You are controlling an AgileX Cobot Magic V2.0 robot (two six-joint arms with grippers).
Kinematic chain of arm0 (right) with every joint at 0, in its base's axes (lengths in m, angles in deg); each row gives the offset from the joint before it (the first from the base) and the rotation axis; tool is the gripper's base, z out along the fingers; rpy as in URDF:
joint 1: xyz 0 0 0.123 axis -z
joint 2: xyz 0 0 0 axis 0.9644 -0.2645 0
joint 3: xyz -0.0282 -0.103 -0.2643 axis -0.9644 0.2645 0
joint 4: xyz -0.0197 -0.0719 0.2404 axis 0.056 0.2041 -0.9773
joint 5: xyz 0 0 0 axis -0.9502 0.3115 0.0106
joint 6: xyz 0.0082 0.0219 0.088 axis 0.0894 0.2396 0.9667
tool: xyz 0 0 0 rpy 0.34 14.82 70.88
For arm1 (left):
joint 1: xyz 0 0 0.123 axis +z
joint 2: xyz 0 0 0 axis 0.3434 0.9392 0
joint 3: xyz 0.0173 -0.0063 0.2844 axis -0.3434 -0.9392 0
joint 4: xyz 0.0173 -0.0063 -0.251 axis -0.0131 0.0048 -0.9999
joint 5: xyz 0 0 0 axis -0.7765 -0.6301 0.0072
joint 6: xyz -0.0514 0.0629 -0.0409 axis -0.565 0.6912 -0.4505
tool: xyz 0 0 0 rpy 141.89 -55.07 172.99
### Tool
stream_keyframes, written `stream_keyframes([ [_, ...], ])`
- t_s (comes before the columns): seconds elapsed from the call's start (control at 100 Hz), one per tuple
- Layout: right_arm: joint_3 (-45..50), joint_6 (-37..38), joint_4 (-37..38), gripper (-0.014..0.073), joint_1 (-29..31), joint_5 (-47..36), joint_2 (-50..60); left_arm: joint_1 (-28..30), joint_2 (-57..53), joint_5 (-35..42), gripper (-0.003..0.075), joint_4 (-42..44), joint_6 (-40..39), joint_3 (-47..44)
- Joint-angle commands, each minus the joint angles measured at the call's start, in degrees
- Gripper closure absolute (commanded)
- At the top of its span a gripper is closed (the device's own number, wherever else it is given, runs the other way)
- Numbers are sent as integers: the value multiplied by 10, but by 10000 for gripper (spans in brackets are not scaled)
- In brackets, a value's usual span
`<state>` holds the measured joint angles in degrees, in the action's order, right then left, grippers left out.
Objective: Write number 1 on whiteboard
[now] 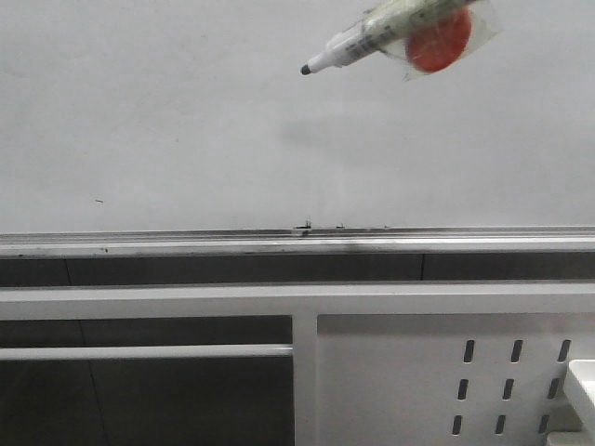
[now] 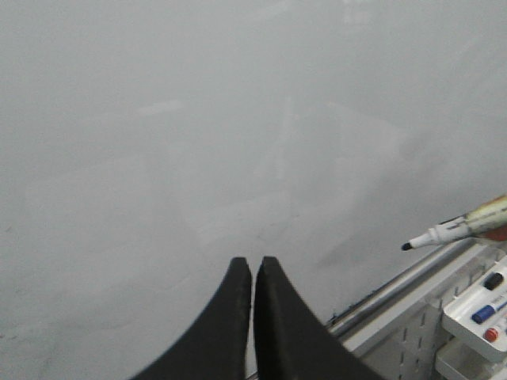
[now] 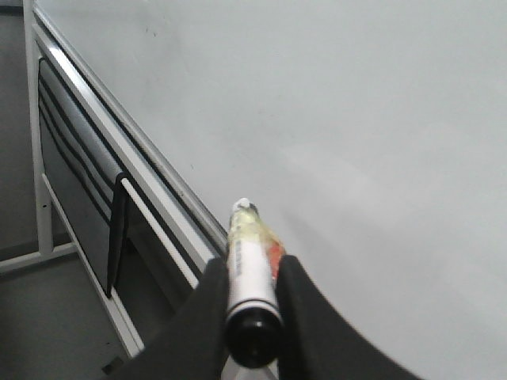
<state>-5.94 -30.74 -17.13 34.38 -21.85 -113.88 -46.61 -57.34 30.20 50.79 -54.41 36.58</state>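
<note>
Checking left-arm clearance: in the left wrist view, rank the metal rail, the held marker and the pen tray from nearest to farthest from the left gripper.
1. The metal rail, running just beside the left gripper and its closed jaws.
2. The marker and the pen tray, both beyond the rail; too close to call.

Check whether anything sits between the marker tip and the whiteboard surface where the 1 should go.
Nothing visible does. The marker, clamped in the right gripper, points its tip at bare whiteboard; no stroke is drawn yet. The left gripper is shut and empty, off to the side. Whether the tip touches the board cannot be told.
</note>
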Motion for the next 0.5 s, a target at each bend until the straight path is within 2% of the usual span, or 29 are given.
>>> stream_keyframes([
  [0.0, -20, -1, -2, 664, 3, -52, -6, 0, 3, -39, 740, 65, -64, 6],
  [0.19, -20, -1, 31, 664, 3, -77, -6, 0, 3, -46, 740, 77, -66, 6],
  [0.29, -20, -1, -17, 664, 3, -113, -6, 0, 3, -45, 740, 77, -66, 6],
  [0.49, -23, -1, -19, 664, 3, -148, -30, 0, 3, -45, 740, 77, -66, 6],
])
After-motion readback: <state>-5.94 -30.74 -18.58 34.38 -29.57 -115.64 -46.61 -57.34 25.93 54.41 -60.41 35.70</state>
